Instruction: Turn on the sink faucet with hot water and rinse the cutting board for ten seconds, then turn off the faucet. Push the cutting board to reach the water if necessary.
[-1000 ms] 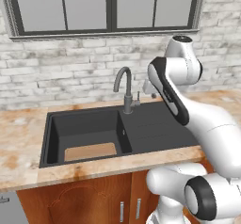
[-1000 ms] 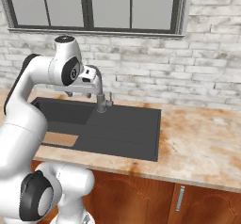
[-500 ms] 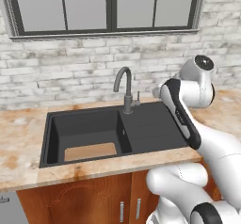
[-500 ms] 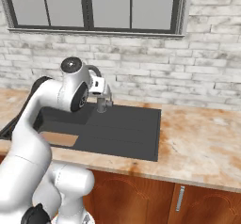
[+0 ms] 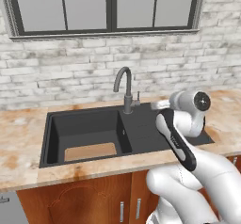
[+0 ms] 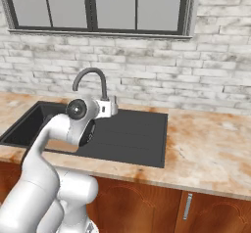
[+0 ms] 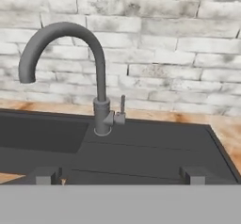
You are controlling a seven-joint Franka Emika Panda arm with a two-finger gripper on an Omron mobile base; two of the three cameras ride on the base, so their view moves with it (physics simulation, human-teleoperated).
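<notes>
No lettering, labels, brand marks, numbers or signs can be read anywhere in this kitchen scene.

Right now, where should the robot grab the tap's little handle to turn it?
Best grip the thin upright lever on the sink faucet, coming straight from the front. It stands clear beside the base, and the open gripper already faces it, fingers wide apart.

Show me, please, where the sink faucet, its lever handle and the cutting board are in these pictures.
sink faucet [image 7: 100, 72]: hand view, on the upright part of the spout.
lever handle [image 7: 123, 103]: hand view, on the thin upright stick.
cutting board [image 5: 90, 151]: left base view, on its flat top, inside the basin.
</notes>
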